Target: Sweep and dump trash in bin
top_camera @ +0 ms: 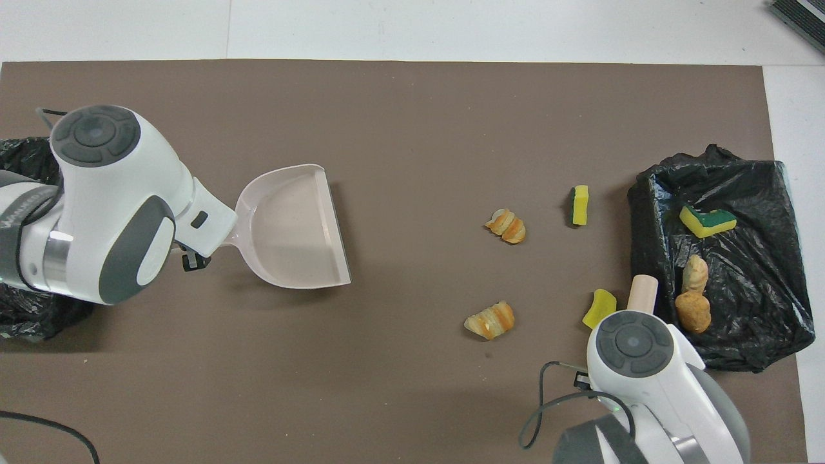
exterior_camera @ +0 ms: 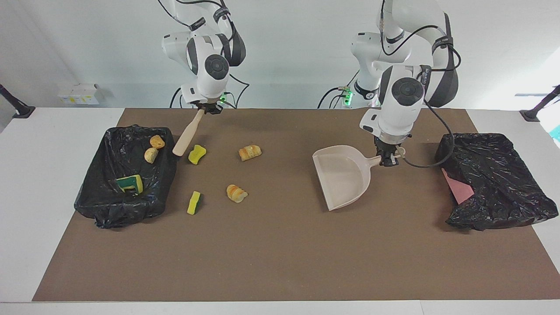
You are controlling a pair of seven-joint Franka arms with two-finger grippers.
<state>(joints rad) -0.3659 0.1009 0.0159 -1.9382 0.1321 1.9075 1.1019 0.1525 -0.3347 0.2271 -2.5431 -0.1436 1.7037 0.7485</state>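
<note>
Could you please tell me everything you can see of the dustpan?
The dustpan is a pale beige scoop that looks like plastic, with a flat floor, low raised walls and a short handle with a hanging loop. It is empty. The left gripper is shut on its handle. Its wide open mouth faces the right arm's end of the table, towards the scattered trash pieces. None touches it. Whether its lip rests on the brown mat is unclear.

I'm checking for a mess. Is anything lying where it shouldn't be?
Yes. Two yellow sponge bits and two bread chunks lie loose on the brown mat beside the black-lined bin, not in it. The dustpan is empty.
</note>
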